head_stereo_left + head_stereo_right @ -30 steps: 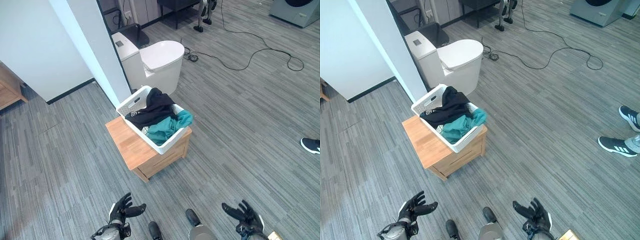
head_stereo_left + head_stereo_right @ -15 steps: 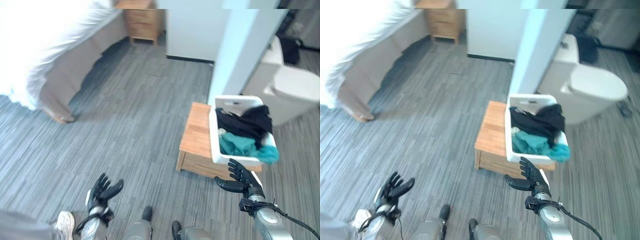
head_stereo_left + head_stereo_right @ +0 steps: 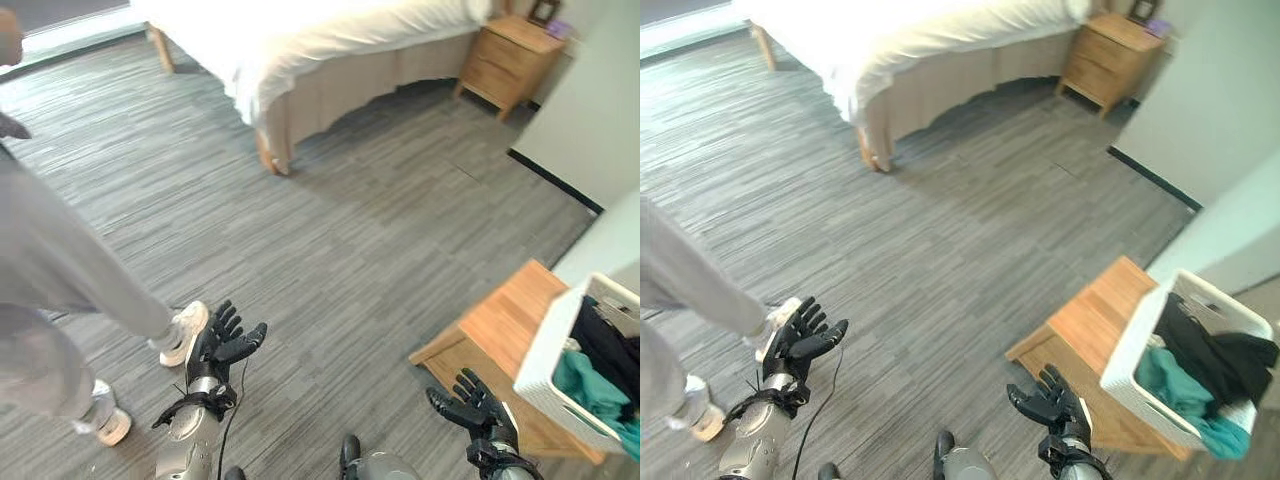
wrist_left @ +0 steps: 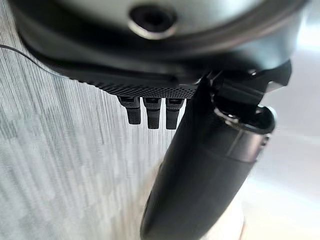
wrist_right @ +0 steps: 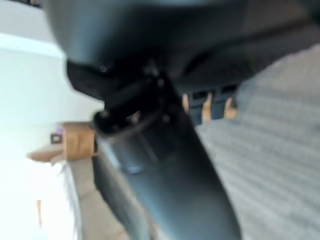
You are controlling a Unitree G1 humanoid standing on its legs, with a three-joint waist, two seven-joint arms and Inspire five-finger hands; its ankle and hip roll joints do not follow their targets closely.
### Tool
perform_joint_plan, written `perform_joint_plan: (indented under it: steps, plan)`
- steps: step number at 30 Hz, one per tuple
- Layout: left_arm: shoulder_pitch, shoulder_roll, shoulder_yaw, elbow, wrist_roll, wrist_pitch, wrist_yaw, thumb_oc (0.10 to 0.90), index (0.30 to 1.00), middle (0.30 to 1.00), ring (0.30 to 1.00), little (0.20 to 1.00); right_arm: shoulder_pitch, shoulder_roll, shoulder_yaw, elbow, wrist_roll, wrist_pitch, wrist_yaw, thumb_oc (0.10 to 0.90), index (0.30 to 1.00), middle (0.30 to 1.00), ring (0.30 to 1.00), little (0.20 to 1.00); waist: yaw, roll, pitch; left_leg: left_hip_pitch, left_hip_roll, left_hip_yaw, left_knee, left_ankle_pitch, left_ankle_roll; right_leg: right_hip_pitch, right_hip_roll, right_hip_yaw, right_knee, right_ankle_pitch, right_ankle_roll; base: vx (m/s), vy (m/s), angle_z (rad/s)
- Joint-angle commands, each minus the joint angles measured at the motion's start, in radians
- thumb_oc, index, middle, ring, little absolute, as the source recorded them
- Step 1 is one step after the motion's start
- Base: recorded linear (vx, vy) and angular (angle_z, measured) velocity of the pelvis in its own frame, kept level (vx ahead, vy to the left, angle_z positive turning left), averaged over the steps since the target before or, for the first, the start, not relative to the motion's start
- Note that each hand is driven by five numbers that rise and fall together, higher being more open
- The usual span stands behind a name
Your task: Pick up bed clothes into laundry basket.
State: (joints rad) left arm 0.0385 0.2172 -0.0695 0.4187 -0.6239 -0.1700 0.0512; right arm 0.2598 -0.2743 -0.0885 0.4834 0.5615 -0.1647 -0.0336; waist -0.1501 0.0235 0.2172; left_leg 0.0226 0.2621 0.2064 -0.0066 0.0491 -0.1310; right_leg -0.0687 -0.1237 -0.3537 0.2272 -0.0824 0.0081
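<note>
A white laundry basket (image 3: 1127, 352) stands on a low wooden table (image 3: 1087, 322) at the right. Black clothes (image 3: 1207, 347) and a teal garment (image 3: 1174, 384) lie in it. A bed with white covers (image 3: 930, 30) stands far off at the top of the view. My left hand (image 3: 800, 341) hangs open and empty over the floor at the lower left. My right hand (image 3: 1049, 403) is open and empty too, low in the view, just in front of the wooden table. In each wrist view the fingers (image 4: 148, 111) reach straight out past the thumb (image 5: 165, 170).
A person's grey-clad leg and white shoes (image 3: 184, 331) stand at the left, close to my left hand. A wooden nightstand (image 3: 1112, 57) sits beside the bed at the top right. A white wall corner (image 3: 1225, 120) rises at the right. Open grey plank floor (image 3: 940, 230) lies between me and the bed.
The whole view has swung left: the bed has come into full sight ahead and the basket has slid to the right edge. Both hands stay open and low.
</note>
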Motion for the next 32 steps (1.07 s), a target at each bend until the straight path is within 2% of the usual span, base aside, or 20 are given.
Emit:
perform_joint_plan:
  steps: [1,4,5,6,7,8,9,10,12,13,15,17,19,20,21,24,27,32]
  plan:
    - [0.039,0.069,0.070,-0.120,-0.028,-0.091,-0.024,0.800,0.900,0.900,0.900,0.900,-0.071,-0.052,-0.050,-0.074,0.014,-0.105,-0.022,0.800,0.900,0.900,0.900,0.900,0.017,-0.021,-0.041,0.002,-0.009,-0.003,0.013,-0.078,-0.042,-0.027,-0.046,0.117,-0.187,0.027,0.129,-0.08,0.370,0.65]
    - [0.033,0.112,0.073,-0.136,0.003,-0.102,-0.012,0.800,0.900,0.900,0.900,0.900,-0.136,-0.053,-0.028,-0.111,0.008,-0.112,-0.030,0.800,0.900,0.900,0.900,0.900,0.049,-0.041,-0.025,-0.046,-0.083,-0.030,0.036,-0.107,-0.004,-0.054,-0.096,0.150,-0.240,0.117,0.173,-0.11,0.366,0.22]
    - [-0.007,0.150,0.057,-0.134,0.024,-0.108,-0.011,0.800,0.900,0.900,0.900,0.900,-0.154,-0.032,-0.019,-0.135,0.044,-0.125,-0.017,0.800,0.900,0.900,0.900,0.900,0.046,-0.051,-0.015,-0.096,-0.121,-0.048,0.064,-0.123,0.021,-0.075,-0.114,0.230,-0.242,0.128,0.197,-0.14,0.282,0.20]
    - [-0.008,0.150,0.057,-0.134,0.024,-0.108,-0.011,0.800,0.900,0.900,0.900,0.900,-0.155,-0.031,-0.019,-0.135,0.044,-0.125,-0.017,0.800,0.900,0.900,0.900,0.900,0.045,-0.053,-0.020,-0.103,-0.124,-0.048,0.065,-0.120,0.022,-0.082,-0.117,0.230,-0.241,0.130,0.198,-0.10,0.282,0.36]
    - [-0.032,0.179,0.037,-0.122,0.045,-0.115,-0.013,0.800,0.900,0.900,0.900,0.900,-0.153,-0.027,-0.019,-0.142,0.056,-0.130,-0.004,0.800,0.900,0.900,0.900,0.900,0.017,-0.046,-0.016,-0.129,-0.151,-0.086,0.077,-0.126,0.041,-0.086,-0.099,0.390,-0.201,0.125,0.204,-0.03,0.259,0.48]
    - [-0.048,0.185,0.026,-0.116,0.056,-0.118,-0.022,0.800,0.900,0.900,0.900,0.900,-0.142,-0.022,-0.015,-0.141,0.055,-0.125,0.006,0.800,0.900,0.900,0.900,0.900,0.003,-0.035,-0.014,-0.134,-0.163,-0.099,0.075,-0.125,0.049,-0.095,-0.079,0.488,-0.173,0.102,0.217,-0.04,0.382,0.95]
    - [-0.058,0.187,0.020,-0.106,0.060,-0.115,-0.029,0.800,0.900,0.900,0.900,0.900,-0.136,-0.021,-0.010,-0.134,0.060,-0.122,0.014,0.800,0.900,0.900,0.900,0.900,-0.002,-0.023,-0.020,-0.144,-0.178,-0.124,0.073,-0.115,0.059,-0.092,-0.040,0.602,-0.119,0.083,0.209,-0.03,0.378,1.29]
    - [-0.057,0.180,0.017,-0.111,0.056,-0.114,-0.036,0.800,0.900,0.900,0.900,0.900,-0.127,-0.015,-0.010,-0.135,0.063,-0.121,0.016,0.800,0.900,0.900,0.900,0.900,-0.007,-0.013,-0.021,-0.137,-0.181,-0.140,0.057,-0.106,0.063,-0.080,-0.023,0.637,-0.091,0.062,0.200,-0.02,0.302,1.23]
    - [-0.055,0.178,0.017,-0.138,0.089,-0.111,-0.032,0.800,0.900,0.900,0.900,0.900,-0.114,0.004,-0.003,-0.152,0.061,-0.117,0.021,0.800,0.900,0.900,0.900,0.900,0.000,-0.019,-0.032,-0.119,-0.191,-0.149,0.016,-0.098,0.083,-0.061,-0.016,0.598,-0.097,0.049,0.175,0.01,0.185,0.45]
    - [-0.054,0.178,0.017,-0.139,0.090,-0.110,-0.031,0.800,0.900,0.900,0.900,0.900,-0.114,0.005,-0.003,-0.153,0.061,-0.117,0.021,0.800,0.900,0.900,0.900,0.900,-0.001,-0.019,-0.032,-0.118,-0.191,-0.150,0.015,-0.098,0.084,-0.060,-0.016,0.597,-0.098,0.049,0.175,0.01,0.097,-0.03]
    - [-0.056,0.168,0.003,-0.135,0.102,-0.107,-0.024,0.800,0.900,0.900,0.900,0.900,-0.114,0.017,0.002,-0.140,0.086,-0.128,0.026,0.800,0.900,0.900,0.900,0.900,0.002,-0.031,-0.044,-0.120,-0.205,-0.150,0.011,-0.097,0.095,-0.058,0.031,0.600,-0.132,0.019,0.155,-0.01,0.082,-0.04]
    - [-0.054,0.152,0.000,-0.129,0.098,-0.102,-0.008,0.800,0.900,0.900,0.900,0.900,-0.131,0.028,0.022,-0.138,0.090,-0.128,0.015,0.800,0.900,0.900,0.900,0.900,0.021,-0.048,-0.049,-0.125,-0.219,-0.143,0.023,-0.103,0.101,-0.050,0.030,0.564,-0.161,0.030,0.159,-0.04,0.025,-0.01]
    - [-0.048,0.135,-0.007,-0.122,0.103,-0.103,0.001,0.800,0.900,0.900,0.900,0.900,-0.150,0.028,0.039,-0.142,0.093,-0.128,0.009,0.800,0.900,0.900,0.900,0.900,0.030,-0.060,-0.055,-0.125,-0.220,-0.128,0.018,-0.100,0.104,-0.039,0.045,0.592,-0.203,0.044,0.165,-0.03,-0.010,-0.27]
    - [-0.048,0.135,-0.008,-0.122,0.103,-0.103,0.001,0.800,0.900,0.900,0.900,0.900,-0.150,0.028,0.039,-0.142,0.093,-0.128,0.009,0.800,0.900,0.900,0.900,0.900,0.030,-0.060,-0.055,-0.124,-0.220,-0.128,0.017,-0.100,0.104,-0.039,0.045,0.593,-0.203,0.045,0.165,-0.02,0.004,-0.06]
    - [-0.031,0.121,-0.018,-0.123,0.126,-0.101,0.024,0.800,0.900,0.900,0.900,0.900,-0.166,0.027,0.045,-0.141,0.092,-0.129,-0.009,0.800,0.900,0.900,0.900,0.900,0.049,-0.069,-0.061,-0.112,-0.217,-0.106,0.007,-0.099,0.106,-0.036,0.035,0.569,-0.218,0.063,0.175,-0.02,0.002,-0.05]
    - [-0.021,0.113,-0.037,-0.125,0.114,-0.089,0.004,0.800,0.900,0.900,0.900,0.900,-0.164,0.035,0.044,-0.133,0.103,-0.126,-0.007,0.800,0.900,0.900,0.900,0.900,0.045,-0.071,-0.069,-0.100,-0.219,-0.100,-0.008,-0.095,0.107,-0.028,0.045,0.592,-0.224,0.059,0.174,-0.01,0.000,-0.26]
    - [-0.020,0.116,-0.051,-0.116,0.160,-0.078,-0.004,0.800,0.900,0.900,0.900,0.900,-0.148,0.029,0.052,-0.119,0.067,-0.114,-0.010,0.800,0.900,0.900,0.900,0.900,0.045,-0.075,-0.091,-0.076,-0.216,-0.088,-0.017,-0.098,0.106,-0.013,0.045,0.595,-0.229,0.045,0.170,0.04,0.000,-0.06]
    - [-0.011,0.112,-0.048,-0.117,0.160,-0.078,-0.003,0.800,0.900,0.900,0.900,0.900,-0.128,0.026,0.062,-0.121,0.053,-0.105,0.002,0.800,0.900,0.900,0.900,0.900,0.043,-0.076,-0.110,-0.048,-0.214,-0.083,-0.025,-0.102,0.104,0.007,0.044,0.588,-0.236,0.032,0.164,0.04,-0.014,-0.03]
